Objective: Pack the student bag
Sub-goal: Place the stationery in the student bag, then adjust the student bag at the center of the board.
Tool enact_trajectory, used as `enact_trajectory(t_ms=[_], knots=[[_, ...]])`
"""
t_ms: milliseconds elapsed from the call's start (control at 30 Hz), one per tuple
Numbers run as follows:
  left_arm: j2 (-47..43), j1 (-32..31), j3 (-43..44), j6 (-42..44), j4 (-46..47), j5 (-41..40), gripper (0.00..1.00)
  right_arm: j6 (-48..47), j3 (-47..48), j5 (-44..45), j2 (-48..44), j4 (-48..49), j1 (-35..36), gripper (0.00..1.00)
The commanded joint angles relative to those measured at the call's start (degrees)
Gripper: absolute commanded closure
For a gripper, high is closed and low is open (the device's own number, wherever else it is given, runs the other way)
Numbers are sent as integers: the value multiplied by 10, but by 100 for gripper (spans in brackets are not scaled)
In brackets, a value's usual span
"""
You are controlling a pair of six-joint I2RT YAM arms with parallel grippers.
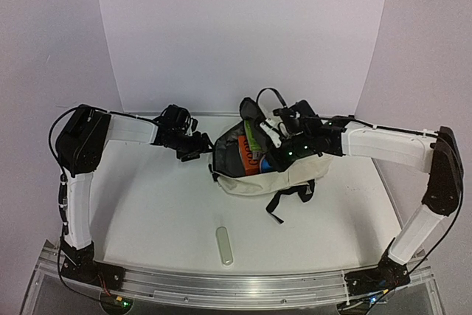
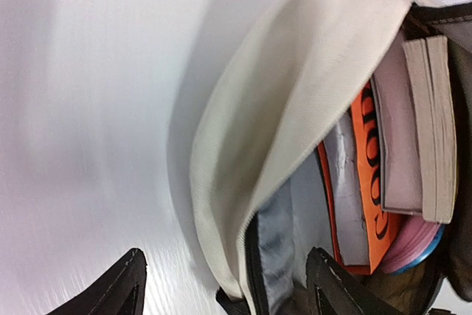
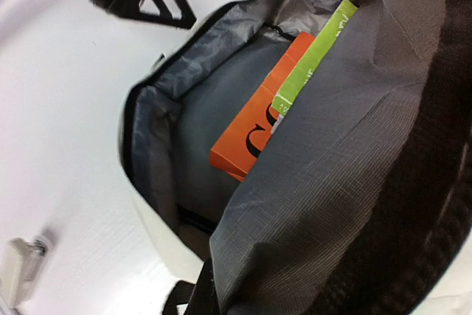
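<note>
Two arms reach inward to the bag (image 1: 258,178), which lies open-mouthed at mid worktop (image 1: 147,204) with books (image 3: 251,130) inside. Treat it as limp fabric, weighted by its load; grip the firmer zipper rim or a strap. The left gripper (image 1: 198,147) has its jaws apart, straddling the rim. The right gripper (image 1: 271,134) sits over the raised flap; its jaw state cannot be told

Your left arm (image 1: 129,130) and right arm (image 1: 383,145) match: white links, black joint housings, thin black cables. Green lights glow on the right wrist (image 1: 293,150). The left arm's fingers (image 2: 122,293) are black and pointed, at 7 and 5 o'clock in its wrist view.
</note>
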Motion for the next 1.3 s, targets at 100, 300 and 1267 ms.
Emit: enact_trajectory(t_ms=[100,300,1267], knots=[[40,7,67,-7,17,52,29,-84,18,54,-2,-60,16,48],[54,9,72,-18,37,69,31,-77,1,12,-48,-82,14,26],[-123,87,-68,42,-4,40,50,66,-14,-279,-87,-146,-332,20]])
